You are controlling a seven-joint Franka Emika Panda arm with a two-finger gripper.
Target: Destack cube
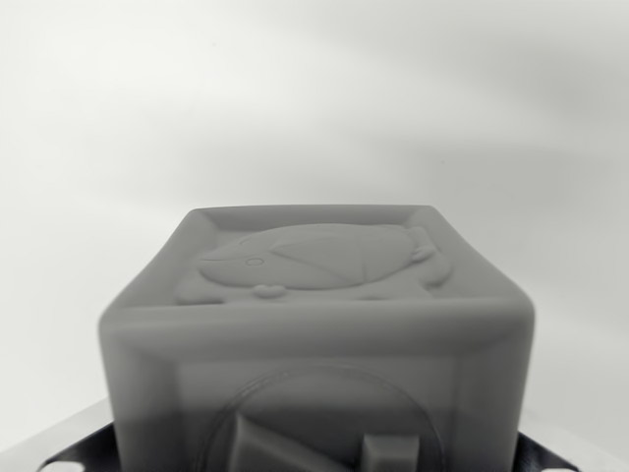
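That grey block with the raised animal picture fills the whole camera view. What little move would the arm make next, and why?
Probably a short, straight lift. The grey embossed cube sits close against the wrist camera, between metal parts at the bottom corners, which suggests it is held. Whether the fingers are truly shut on it is not visible.

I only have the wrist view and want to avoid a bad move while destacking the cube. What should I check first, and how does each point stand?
1. Cube in view: ok, it fills the lower middle, close to the camera.
2. Cube centred: ok, roughly midway across the picture.
3. Cube upright: ok, its embossed top face looks level.
4. Gripper closed on the cube: cannot tell, only metal parts show at the bottom corners, no fingertips.
5. Cube beneath or stack state: cannot tell, nothing below is visible.
6. Surroundings free: cannot tell, the background is a plain blur.
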